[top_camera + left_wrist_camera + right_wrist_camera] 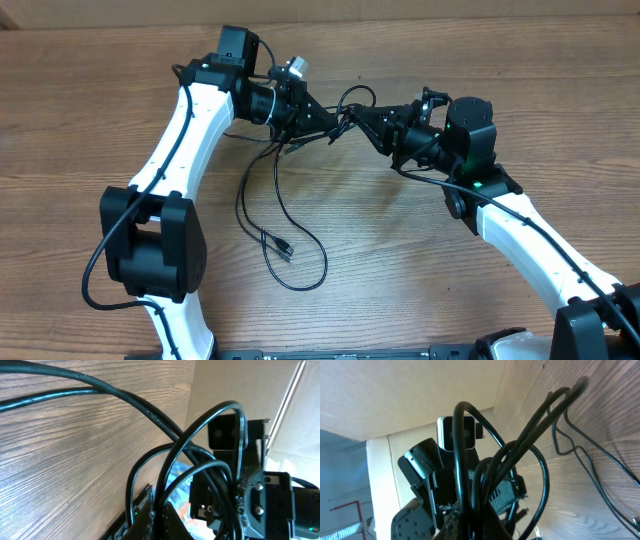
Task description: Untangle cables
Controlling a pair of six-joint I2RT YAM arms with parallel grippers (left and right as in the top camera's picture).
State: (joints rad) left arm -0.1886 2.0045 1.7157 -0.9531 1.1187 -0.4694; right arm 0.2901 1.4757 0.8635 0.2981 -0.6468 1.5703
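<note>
The cables [243, 190] are thin black cords that run from a knot held above the table down into loops on the wood, ending in a small plug [284, 245]. My left gripper [326, 122] is shut on the cables at the knot. My right gripper [358, 117] faces it a finger's width away, shut on the same bundle. In the left wrist view the cables [150, 410] arc up from between the left gripper [159, 516] fingers. Several strands of the cables [530, 435] rise from the right gripper [475, 525] in the right wrist view.
The wooden table [480, 60] spreads all round the arms. The left arm's black base [228, 353] stands at the front left, and the right arm's white link [530, 240] crosses the front right. A cable loop [300, 270] lies on the wood between them.
</note>
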